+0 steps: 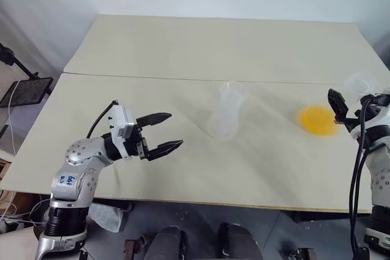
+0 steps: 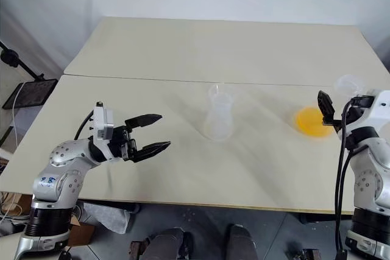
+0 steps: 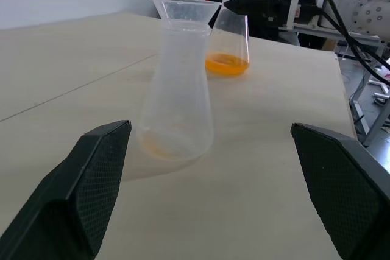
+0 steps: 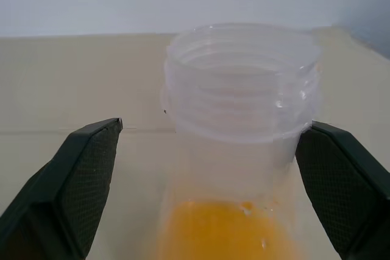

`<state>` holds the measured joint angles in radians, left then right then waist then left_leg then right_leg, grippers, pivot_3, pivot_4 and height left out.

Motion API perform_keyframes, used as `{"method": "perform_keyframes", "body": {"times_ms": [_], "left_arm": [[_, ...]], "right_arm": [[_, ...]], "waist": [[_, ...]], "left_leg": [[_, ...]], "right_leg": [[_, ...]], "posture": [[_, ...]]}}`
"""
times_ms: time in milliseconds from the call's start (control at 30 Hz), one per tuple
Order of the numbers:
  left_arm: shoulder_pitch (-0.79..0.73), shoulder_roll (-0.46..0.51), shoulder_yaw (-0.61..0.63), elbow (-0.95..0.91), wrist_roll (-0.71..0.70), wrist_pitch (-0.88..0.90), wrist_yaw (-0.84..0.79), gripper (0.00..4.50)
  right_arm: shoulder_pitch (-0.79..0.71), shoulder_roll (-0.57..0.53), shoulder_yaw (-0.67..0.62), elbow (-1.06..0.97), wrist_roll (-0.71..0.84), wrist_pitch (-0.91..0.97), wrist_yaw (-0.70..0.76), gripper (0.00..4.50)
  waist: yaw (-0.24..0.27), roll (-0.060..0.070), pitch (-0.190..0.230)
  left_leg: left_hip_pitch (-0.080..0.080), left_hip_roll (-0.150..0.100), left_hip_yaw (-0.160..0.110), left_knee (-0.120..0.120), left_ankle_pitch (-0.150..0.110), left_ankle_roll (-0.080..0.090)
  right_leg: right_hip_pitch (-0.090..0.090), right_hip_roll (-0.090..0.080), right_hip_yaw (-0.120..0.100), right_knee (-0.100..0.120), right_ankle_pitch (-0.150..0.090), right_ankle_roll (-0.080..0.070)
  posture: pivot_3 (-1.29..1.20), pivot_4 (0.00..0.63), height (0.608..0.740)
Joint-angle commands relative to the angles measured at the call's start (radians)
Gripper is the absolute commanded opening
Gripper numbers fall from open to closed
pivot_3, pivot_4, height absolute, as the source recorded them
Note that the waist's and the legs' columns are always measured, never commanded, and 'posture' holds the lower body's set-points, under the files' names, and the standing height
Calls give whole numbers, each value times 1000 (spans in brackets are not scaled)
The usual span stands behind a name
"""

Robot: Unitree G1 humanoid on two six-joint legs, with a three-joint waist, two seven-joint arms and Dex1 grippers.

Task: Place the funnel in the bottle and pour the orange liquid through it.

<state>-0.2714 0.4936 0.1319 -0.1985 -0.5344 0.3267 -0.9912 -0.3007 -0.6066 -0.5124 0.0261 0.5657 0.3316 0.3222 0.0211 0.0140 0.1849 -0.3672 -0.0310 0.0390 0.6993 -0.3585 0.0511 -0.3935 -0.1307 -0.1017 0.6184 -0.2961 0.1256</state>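
A: Which step? The funnel [image 3: 184, 9] already sits in the bottle [image 1: 228, 114] mid-desk [image 1: 183, 59].

B: Pouring. The right gripper [image 4: 207, 144], fingers spread, flanks the flask [image 4: 241, 120] of orange liquid [image 1: 318, 120], right of the bottle; it must close. Left gripper [image 1: 159, 132], left of it, gapes too.

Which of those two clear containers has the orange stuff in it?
The flask at the table's right edge, by the right gripper. The middle bottle looks almost empty.
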Motion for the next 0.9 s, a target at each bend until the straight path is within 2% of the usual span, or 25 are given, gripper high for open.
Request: {"method": "perform_keyframes", "body": {"times_ms": [33, 67, 100, 267, 400, 600, 767, 900], "left_arm": [[-17, 14, 13, -40, -22, -18, 5, 4471], [-18, 13, 13, -38, -21, -20, 5, 4500], [-17, 13, 13, -39, -20, -22, 6, 4500], [-16, 7, 9, -35, -12, -40, 15, 4500], [-16, 8, 5, -31, -11, -49, 16, 4500], [-21, 22, 9, -14, -7, -60, 10, 4500], [-25, 26, 5, -12, -10, -58, 13, 4500], [-13, 26, 0, -17, -10, -57, 12, 4500]], "right_arm": [[-26, 6, -14, 10, -15, -65, 25, 4500], [-32, 9, -13, 17, -16, -77, 31, 4115], [-35, 12, -13, 21, -17, -84, 35, 3999], [-42, 23, -7, 38, -30, -101, 43, 2475], [-52, 27, 8, 9, -57, -117, 28, 2434], [-61, 13, 124, -213, -81, -52, 32, 2434], [-43, -11, 231, -343, -241, 24, -52, 2434], [-86, -49, 374, -463, -383, 89, -61, 2434]], "waist": [[0, 0, 0], [0, 0, 0], [0, 0, 0], [0, 0, 0], [-1, 0, 0], [-5, 3, 2], [-4, 3, 2], [0, 3, 2]], "left_leg": [[0, 0, 0, 0, 0, 0], [0, 0, 0, 0, 0, 0], [0, 0, 0, 0, 0, 0], [0, 0, -1, 0, 0, 0], [0, 0, -1, 0, 0, 0], [-1, 0, -1, 0, 0, -1], [-1, 1, -1, 0, 1, -1], [-2, 0, -2, 0, 1, -1]], "right_leg": [[0, 0, 0, 0, 0, 0], [0, 0, 0, 0, 0, 0], [0, 0, -1, 0, 0, 0], [0, 0, -1, 0, 0, 0], [0, 0, -1, 0, 0, 0], [-1, 0, -1, 0, 0, 0], [-1, 0, -1, 0, 0, 0], [-1, -1, -1, -1, 0, 0]], "posture": [[0, 150, 740], [0, 150, 740], [0, 150, 740], [0, 150, 740], [0, 150, 740], [0, 150, 740], [0, 150, 740], [0, 150, 740]]}}
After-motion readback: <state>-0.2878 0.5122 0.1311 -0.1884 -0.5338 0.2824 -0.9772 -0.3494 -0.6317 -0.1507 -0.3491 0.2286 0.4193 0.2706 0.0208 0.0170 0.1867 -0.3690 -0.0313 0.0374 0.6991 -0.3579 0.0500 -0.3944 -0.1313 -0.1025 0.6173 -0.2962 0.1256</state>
